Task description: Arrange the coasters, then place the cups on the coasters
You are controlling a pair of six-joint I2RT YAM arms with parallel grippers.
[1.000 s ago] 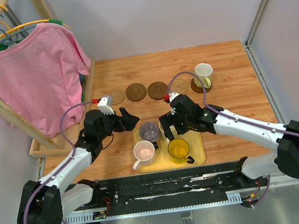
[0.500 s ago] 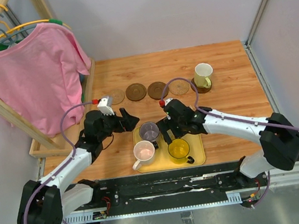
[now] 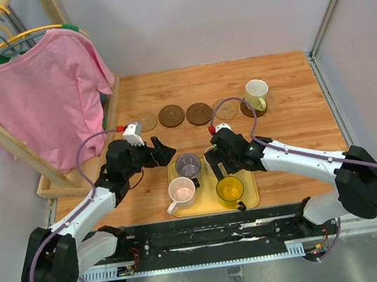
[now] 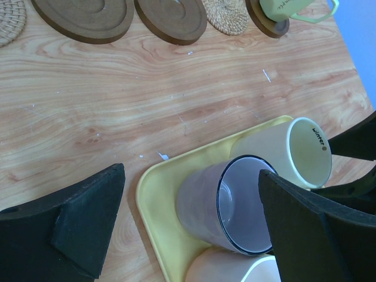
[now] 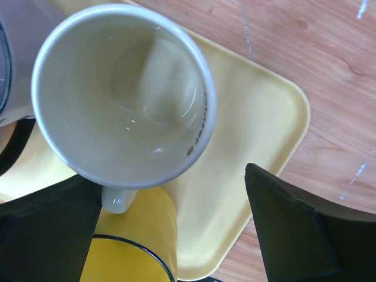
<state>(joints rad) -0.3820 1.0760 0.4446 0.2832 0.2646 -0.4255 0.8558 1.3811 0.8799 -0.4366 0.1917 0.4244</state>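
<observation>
Five coasters lie in a row at the back: tan (image 3: pixel 146 121), dark brown (image 3: pixel 171 116), dark brown (image 3: pixel 199 114), tan (image 3: pixel 227 109), and a dark one (image 3: pixel 248 111) under the pale-green cup (image 3: pixel 256 92). The yellow tray (image 3: pixel 249 192) holds the purple-grey cup (image 3: pixel 188 164), pink cup (image 3: pixel 181 193), yellow cup (image 3: pixel 229 189) and cream cup (image 5: pixel 123 94). My right gripper (image 3: pixel 219 168) is open just above the cream cup, whose handle (image 5: pixel 116 200) is beside one finger. My left gripper (image 3: pixel 164 150) hangs open at the tray's far left corner, facing the purple-grey cup (image 4: pixel 229 202).
A wooden rack with a pink shirt (image 3: pixel 46 91) stands at the left, its base (image 3: pixel 54 189) on the table. Grey walls close in the back and right. Bare wood lies between the coaster row and the tray (image 4: pixel 158 188).
My right gripper has shifted over the tray and settled lower around the cream cup. The yellow cup sits very slightly further right. The left arm has not moved.
</observation>
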